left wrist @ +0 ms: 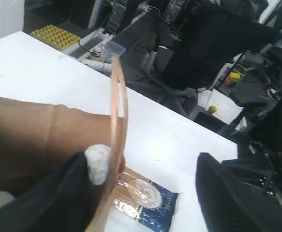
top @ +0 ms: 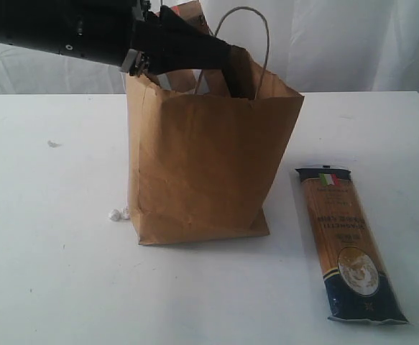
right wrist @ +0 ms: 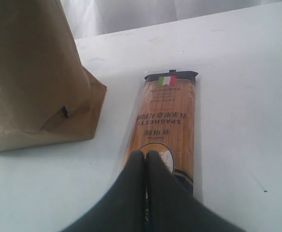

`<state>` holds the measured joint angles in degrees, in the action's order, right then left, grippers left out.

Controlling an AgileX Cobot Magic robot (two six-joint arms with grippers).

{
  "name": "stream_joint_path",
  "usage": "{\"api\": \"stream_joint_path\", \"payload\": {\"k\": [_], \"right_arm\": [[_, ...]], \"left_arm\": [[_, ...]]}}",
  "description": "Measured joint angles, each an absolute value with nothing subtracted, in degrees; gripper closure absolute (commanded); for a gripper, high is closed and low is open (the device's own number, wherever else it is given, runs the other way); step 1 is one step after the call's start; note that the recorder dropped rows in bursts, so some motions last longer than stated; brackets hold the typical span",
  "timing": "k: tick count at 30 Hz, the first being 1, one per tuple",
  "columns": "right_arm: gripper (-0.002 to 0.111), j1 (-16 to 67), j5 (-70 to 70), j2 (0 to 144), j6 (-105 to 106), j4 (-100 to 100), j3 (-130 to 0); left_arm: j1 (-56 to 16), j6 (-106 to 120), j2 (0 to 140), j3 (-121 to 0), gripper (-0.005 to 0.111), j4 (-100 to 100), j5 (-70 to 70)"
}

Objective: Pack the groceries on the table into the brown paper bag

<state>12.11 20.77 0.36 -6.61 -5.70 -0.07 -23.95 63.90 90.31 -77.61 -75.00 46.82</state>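
Observation:
The brown paper bag (top: 205,162) stands upright mid-table with its mouth open. My left gripper (top: 239,72) reaches over the rim and is open: one dark finger (left wrist: 58,193) is inside the bag wall (left wrist: 29,130), the other (left wrist: 228,193) outside. The bag's loop handle shows between them; a white patch (left wrist: 98,164) sits by the inner finger. The long pasta pack (top: 347,241) lies flat to the right of the bag. My right gripper (right wrist: 146,155) is shut and empty, well above the table. The other groceries are out of view.
The bag's loop handle (top: 256,29) stands up beside my left arm and crosses the left wrist view (left wrist: 119,96). Small white crumbs (top: 118,214) lie at the bag's left foot on the white table (top: 51,273). Chairs and clutter (left wrist: 203,48) stand beyond the table edge.

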Motion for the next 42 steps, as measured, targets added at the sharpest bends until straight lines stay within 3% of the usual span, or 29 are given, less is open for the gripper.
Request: {"api": "stream_joint_path", "payload": {"k": [18, 30, 42], "right_arm": [[0.108, 12.1, 18.9, 0.4, -5.9, -5.1, -0.1], [0.108, 12.1, -1.7, 0.4, -17.3, -15.4, -0.1], [0.108, 12.1, 6.1, 0.4, -27.0, -17.1, -0.1]], "left_arm": [[-24.0, 67.7, 90.3, -85.8, 0.041, -74.6, 57.8], [-24.0, 65.3, 90.3, -85.8, 0.041, -71.0, 50.4], [-24.0, 61.4, 87.4, -85.8, 0.044, -61.3, 49.8]]}}
